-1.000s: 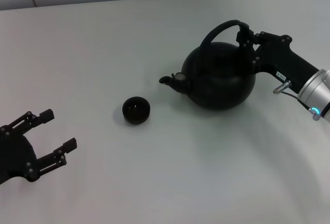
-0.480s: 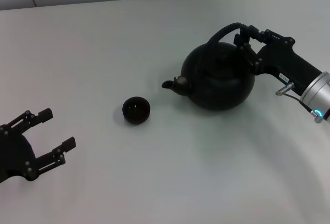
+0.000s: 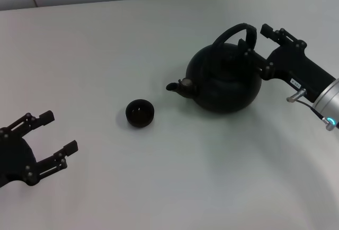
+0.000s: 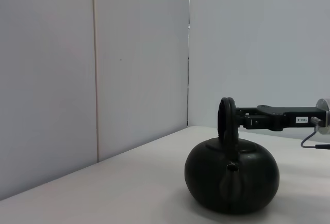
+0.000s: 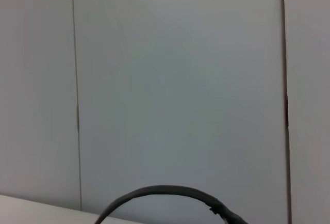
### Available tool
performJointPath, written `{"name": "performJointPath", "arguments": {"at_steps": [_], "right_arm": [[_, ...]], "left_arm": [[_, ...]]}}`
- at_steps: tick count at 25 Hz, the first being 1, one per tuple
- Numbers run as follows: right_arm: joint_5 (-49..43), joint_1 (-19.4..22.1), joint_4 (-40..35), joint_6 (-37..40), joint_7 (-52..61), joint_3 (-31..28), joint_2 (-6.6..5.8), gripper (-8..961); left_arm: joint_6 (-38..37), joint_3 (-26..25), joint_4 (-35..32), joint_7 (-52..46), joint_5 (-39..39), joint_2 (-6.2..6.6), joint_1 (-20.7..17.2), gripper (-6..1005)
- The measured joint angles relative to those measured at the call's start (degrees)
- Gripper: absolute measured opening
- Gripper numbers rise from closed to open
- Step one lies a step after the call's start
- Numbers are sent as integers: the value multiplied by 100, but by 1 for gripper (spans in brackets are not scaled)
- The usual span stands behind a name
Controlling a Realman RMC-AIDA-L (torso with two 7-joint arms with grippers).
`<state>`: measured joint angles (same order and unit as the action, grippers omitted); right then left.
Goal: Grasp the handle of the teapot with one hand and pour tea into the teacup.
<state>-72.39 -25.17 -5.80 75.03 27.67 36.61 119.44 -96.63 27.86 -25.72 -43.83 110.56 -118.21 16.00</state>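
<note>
Head view: the teapot (image 3: 225,79) stands upright on the white surface (image 3: 159,177), spout pointing toward the robot's left, with the teacup (image 3: 140,113) standing apart from it beyond the spout, on the same surface. The right gripper (image 3: 256,38) is at the teapot's right side, level with the handle (image 3: 231,34); its fingers (image 3: 276,34) are spread apart, one finger lying in front of the handle's right end and the other behind and clear of it, so the hoop's right end sits between the fingers without being clamped. The left gripper (image 3: 55,132) is low on the robot's left, well apart from the teacup and teapot, its two fingers (image 3: 41,118) spread apart with nothing between them. Left wrist view: the teapot (image 4: 232,175) is seen spout-on, resting on the surface (image 4: 129,193), with the handle (image 4: 227,123) edge-on above the body; the right gripper's body reaches in level with the handle's upper part, and the fingertips cannot be separated from the hoop here. Right wrist view: only the arc of the handle (image 5: 165,192) shows against a pale panelled wall (image 5: 175,79); this arm's own fingers are out of frame.
</note>
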Motion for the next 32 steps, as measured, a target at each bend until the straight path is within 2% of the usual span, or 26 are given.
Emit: {"name": "performJointPath", "arguments": {"at_steps": [1,4,6,7,8,12,15,18,21,22,23,24,26,27,28,29,32], "right_arm": [[0,29,0,59,-6,-7,0,655],[-7,218,-10,416,-24,-32,-1,663],[-10,432,-42,732,-26,-44,-9,668],[-12,690,-64,1033,-27,-58,-15,671],[-12,690,-64,1033,-27,-58,-15,671],[-10,1232,-44,1371,-77,-177,-9,671],[-18,1312,-15,1413,-110,-229,-7,671],[-112,1325,-73,1632,-79,-133,-39,671],[-554,1326,-564,1880,323,37,-109,671],[-1244,1288,-1236,1909,1093,111,-157,671],[-1584,1234,-1550,1912,1493,126,-188,671],[-1584,1234,-1550,1912,1493,126,-188,671],[-2326,1056,-2125,1945,2271,132,-269,671],[-2925,860,-2529,2006,2787,141,-347,671],[-3221,758,-2737,2041,3036,141,-372,671],[-3221,758,-2737,2041,3036,141,-372,671],[-4130,412,-3361,2091,3739,144,-379,671]], "left_arm": [[0,0,3,2,0,0,0,808],[-3,12,5,5,0,0,-1,808],[-6,25,5,6,0,0,0,808],[-7,31,8,6,0,0,-1,808],[-7,31,8,6,0,0,-1,808],[-10,38,30,6,0,0,4,808],[14,44,39,6,16,-9,40,808],[14,50,40,6,26,-6,63,808],[-6,71,33,-32,53,25,152,808],[-9,192,2,-151,103,100,271,808],[-4,257,-6,-203,114,133,306,808],[-4,257,-6,-203,114,133,306,808],[20,537,-51,-459,121,259,466,808],[20,739,-123,-681,124,360,600,808],[14,821,-180,-801,131,396,664,808],[14,821,-180,-801,131,396,664,808],[6,1125,-526,-1289,342,469,881,808]]}}
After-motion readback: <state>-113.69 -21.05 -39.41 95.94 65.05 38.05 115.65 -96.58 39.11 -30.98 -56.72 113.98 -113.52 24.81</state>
